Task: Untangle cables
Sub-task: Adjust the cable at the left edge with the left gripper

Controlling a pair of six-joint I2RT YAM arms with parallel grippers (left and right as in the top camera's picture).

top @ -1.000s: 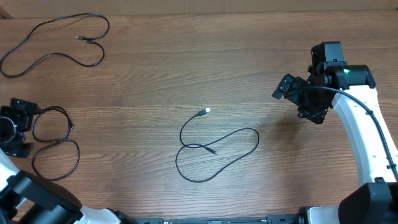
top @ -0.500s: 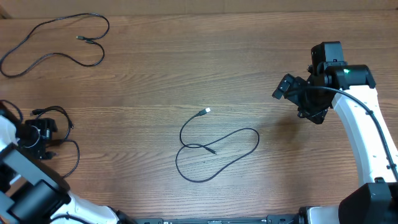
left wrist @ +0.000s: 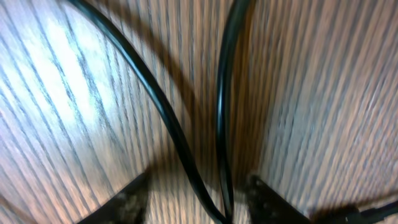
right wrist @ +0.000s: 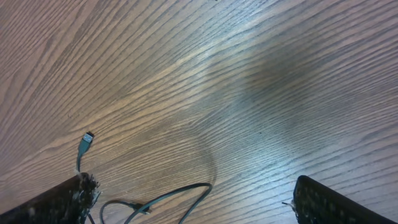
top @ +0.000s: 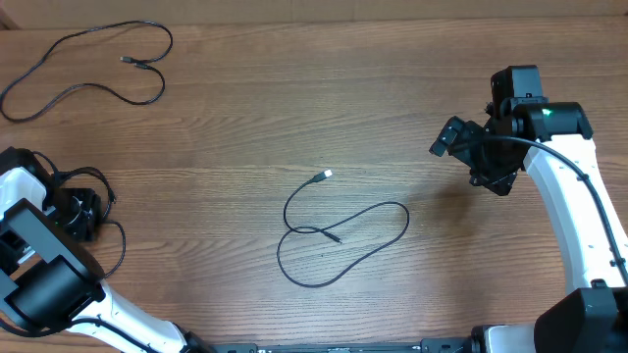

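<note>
Wood-grain table (top: 245, 118) carries three separate cables, none touching another.

1. Far-left cable (top: 132, 62): lies as a loose open curve at the far left corner, well apart from both arms.
2. Centre cable (top: 339, 238): lies mid-table as a loose loop that crosses over itself. One plug end (top: 326, 175) points toward the far side. In the right wrist view this cable (right wrist: 180, 193) and its plug (right wrist: 86, 140) show at the lower left.
3. Near-left cable (top: 123, 247): lies in loops at the left edge, partly beneath the left gripper (top: 77, 214).

Left gripper: lowered close to the table over the near-left cable. In the left wrist view its fingers (left wrist: 127, 202) stand apart, with two strands (left wrist: 168, 118) running between them and converging near the bottom edge. The jaws are spread, not clamped on the strands.

Right gripper (top: 471, 157): held above bare table at the right, well apart from the centre cable. In the right wrist view its fingertips (right wrist: 326, 202) stand wide apart and hold nothing.
</note>
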